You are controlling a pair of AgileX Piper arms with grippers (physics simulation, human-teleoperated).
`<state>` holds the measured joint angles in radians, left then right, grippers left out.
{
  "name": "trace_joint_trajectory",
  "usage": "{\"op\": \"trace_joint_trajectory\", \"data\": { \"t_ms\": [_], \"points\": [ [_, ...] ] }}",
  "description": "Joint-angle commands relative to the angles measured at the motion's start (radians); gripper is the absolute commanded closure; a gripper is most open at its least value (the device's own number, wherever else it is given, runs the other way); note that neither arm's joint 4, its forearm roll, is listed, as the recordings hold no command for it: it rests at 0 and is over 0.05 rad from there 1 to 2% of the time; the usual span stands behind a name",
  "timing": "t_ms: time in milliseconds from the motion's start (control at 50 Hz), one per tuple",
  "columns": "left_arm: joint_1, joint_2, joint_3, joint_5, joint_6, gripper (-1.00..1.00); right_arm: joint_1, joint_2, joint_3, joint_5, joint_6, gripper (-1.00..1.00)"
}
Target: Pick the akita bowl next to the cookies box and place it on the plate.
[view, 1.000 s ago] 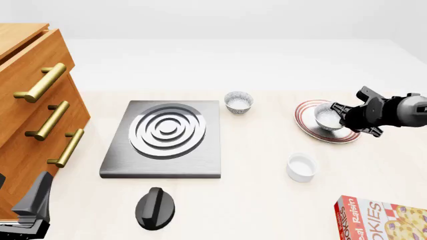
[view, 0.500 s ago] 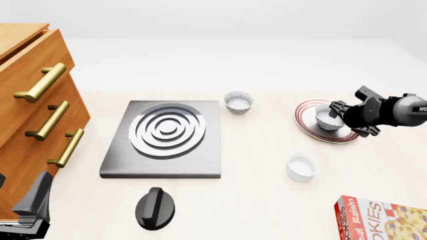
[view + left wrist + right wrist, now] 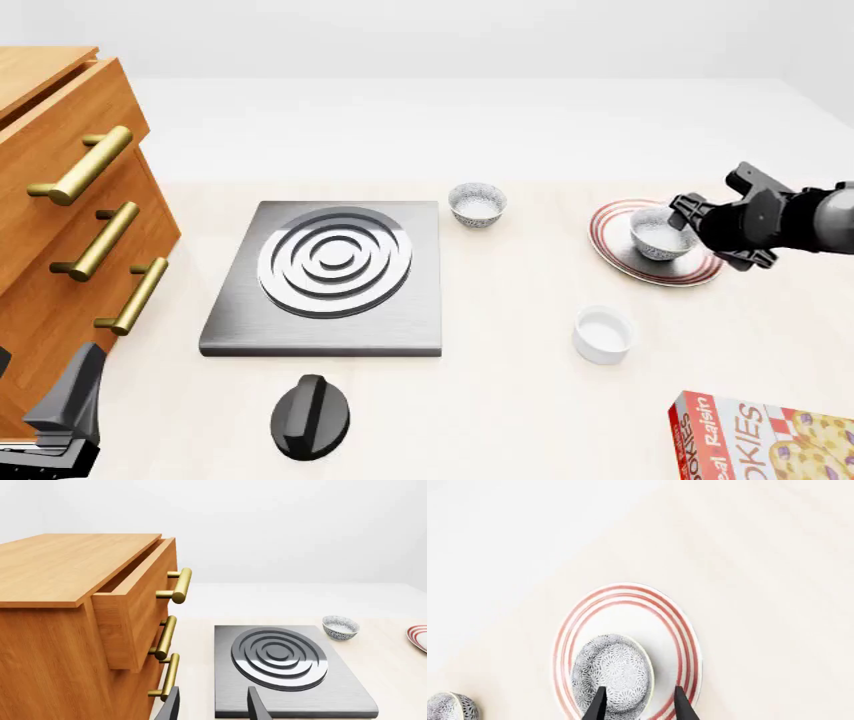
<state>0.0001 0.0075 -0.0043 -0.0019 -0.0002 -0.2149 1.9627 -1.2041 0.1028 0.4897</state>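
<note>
A: Where is the bowl (image 3: 658,235)?
B: On the plate (image 3: 614,255), upright, toward its right half.
A: And the right gripper (image 3: 638,705)?
B: Fingers spread, 1 over the bowl's rim, 1 over bare plate, gripping nothing.
A: The left gripper (image 3: 212,707)?
B: Fingers apart and empty, low by the drawers (image 3: 80,620), facing the burner (image 3: 279,656).
A: Anything else?
B: A 2nd speckled bowl (image 3: 477,204) sits by the burner's back right corner; the cookies box (image 3: 767,438) lies at the near right corner, a white cup (image 3: 603,335) between it and the plate.

2 speckled bowls (image 3: 478,204) (image 3: 659,235), 1 plate (image 3: 617,250), 1 white cup (image 3: 603,334), 1 cookies box (image 3: 767,437), 1 burner (image 3: 332,262), 1 knob (image 3: 310,417).
</note>
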Motion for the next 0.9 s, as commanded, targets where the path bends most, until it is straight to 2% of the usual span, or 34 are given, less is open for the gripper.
{"op": "trace_joint_trajectory", "data": {
  "t_ms": [20, 180, 240, 480, 580, 720, 900],
  "points": [
    [0.0, 0.0, 0.0, 0.0, 0.0, -1.0, -0.001, -0.125, 0.093, 0.016, -0.008, -1.0],
    [0.0, 0.0, 0.0, 0.0, 0.0, -1.0, 0.008, -0.231, 0.157, 0.041, -0.034, -1.0],
    [0.0, 0.0, 0.0, 0.0, 0.0, -1.0, 0.011, -0.286, 0.18, 0.056, -0.066, -1.0],
    [0.0, 0.0, 0.0, 0.0, 0.0, -1.0, 0.081, -0.509, 0.303, 0.085, -0.119, -1.0],
    [0.0, 0.0, 0.0, 0.0, 0.0, -1.0, 0.133, -0.598, 0.366, 0.066, -0.125, -1.0],
    [0.0, 0.0, 0.0, 0.0, 0.0, -1.0, 0.172, -0.729, 0.444, 0.052, -0.169, -1.0],
    [0.0, 0.0, 0.0, 0.0, 0.0, -1.0, 0.243, -0.927, 0.592, -0.016, -0.123, -1.0]
  ]
}}
